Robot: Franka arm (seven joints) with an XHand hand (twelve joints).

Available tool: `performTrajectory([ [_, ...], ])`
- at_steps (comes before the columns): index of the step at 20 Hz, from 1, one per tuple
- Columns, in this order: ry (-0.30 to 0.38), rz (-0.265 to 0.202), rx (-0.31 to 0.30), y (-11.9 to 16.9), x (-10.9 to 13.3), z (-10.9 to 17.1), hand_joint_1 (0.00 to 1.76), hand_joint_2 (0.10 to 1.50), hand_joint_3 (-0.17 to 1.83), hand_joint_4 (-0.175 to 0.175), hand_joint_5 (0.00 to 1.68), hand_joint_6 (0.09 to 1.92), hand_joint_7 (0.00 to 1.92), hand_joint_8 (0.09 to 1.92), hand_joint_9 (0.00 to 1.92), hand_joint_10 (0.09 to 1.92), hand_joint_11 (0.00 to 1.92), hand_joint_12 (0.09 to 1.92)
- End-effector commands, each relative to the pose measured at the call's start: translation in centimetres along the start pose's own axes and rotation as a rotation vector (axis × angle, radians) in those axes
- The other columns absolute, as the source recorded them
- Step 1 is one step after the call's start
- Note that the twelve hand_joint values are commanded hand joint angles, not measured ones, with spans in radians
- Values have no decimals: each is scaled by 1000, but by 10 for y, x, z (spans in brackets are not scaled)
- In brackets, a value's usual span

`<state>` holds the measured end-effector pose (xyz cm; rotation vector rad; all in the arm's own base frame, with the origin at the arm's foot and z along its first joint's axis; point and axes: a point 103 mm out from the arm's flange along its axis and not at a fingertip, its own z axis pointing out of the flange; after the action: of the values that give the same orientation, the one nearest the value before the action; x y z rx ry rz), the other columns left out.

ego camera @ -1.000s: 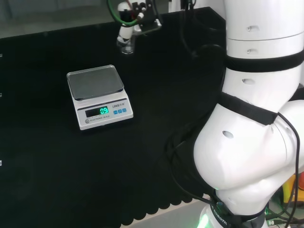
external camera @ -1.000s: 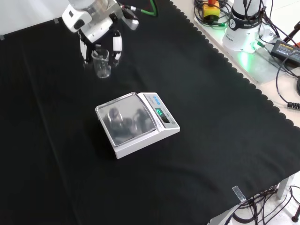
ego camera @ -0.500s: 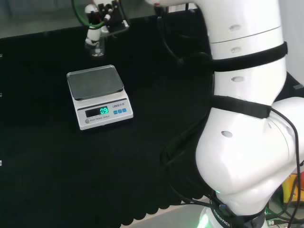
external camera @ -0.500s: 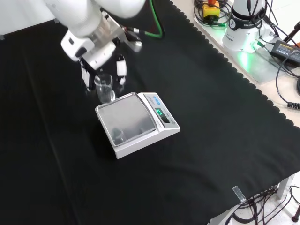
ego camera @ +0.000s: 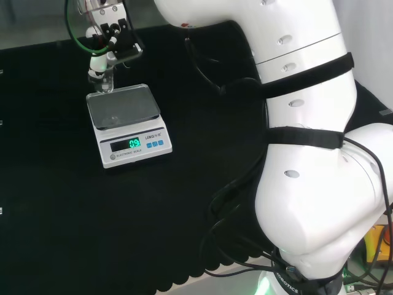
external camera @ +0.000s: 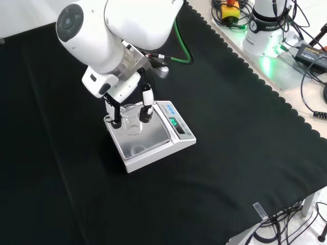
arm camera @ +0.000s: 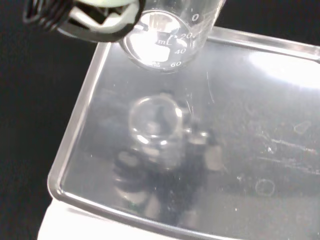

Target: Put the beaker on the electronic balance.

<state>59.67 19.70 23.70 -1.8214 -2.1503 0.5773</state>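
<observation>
A small clear glass beaker (external camera: 132, 118) hangs just above the steel pan of the white electronic balance (external camera: 176, 143), with my hand (external camera: 127, 97) shut on it from above. In the head view the hand (ego camera: 110, 37) holds the beaker (ego camera: 102, 80) over the far edge of the balance (ego camera: 135, 147). The wrist view looks down past the beaker (arm camera: 165, 40) at the balance pan (arm camera: 240, 165), where the beaker's reflection shows. The beaker looks empty.
Black cloth (external camera: 245, 153) covers the bench around the balance. Cables and a power unit (external camera: 265, 30) lie past the cloth's scalloped edge at the front view's upper right. The arm's big white links (ego camera: 307, 153) stand at the head view's right.
The hand has carried the beaker from the cloth beyond the balance to just above its pan, leftward in the head view and downward in the front view.
</observation>
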Motion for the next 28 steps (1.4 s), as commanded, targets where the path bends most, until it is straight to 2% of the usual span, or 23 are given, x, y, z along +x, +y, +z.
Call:
performTrajectory([
  [1,-7,-5,27,-7,-2,20,930,715,559,-173,851,87,1078,420,1416,87,1486,595],
  [12,-8,0,58,-14,-28,49,926,720,552,-175,847,87,1074,426,1414,87,1479,598],
  [14,-4,0,56,-21,-40,53,925,720,550,-175,846,87,1074,427,1414,87,1478,599],
  [23,-14,-5,67,-19,-40,61,924,724,545,-175,844,87,1068,430,1407,87,1470,601],
  [25,-3,-13,68,-18,-37,63,903,724,539,-160,811,87,1032,440,1369,87,1384,654],
  [28,-13,-19,76,-17,-32,63,837,710,543,-137,732,87,918,479,1271,87,1182,837],
])
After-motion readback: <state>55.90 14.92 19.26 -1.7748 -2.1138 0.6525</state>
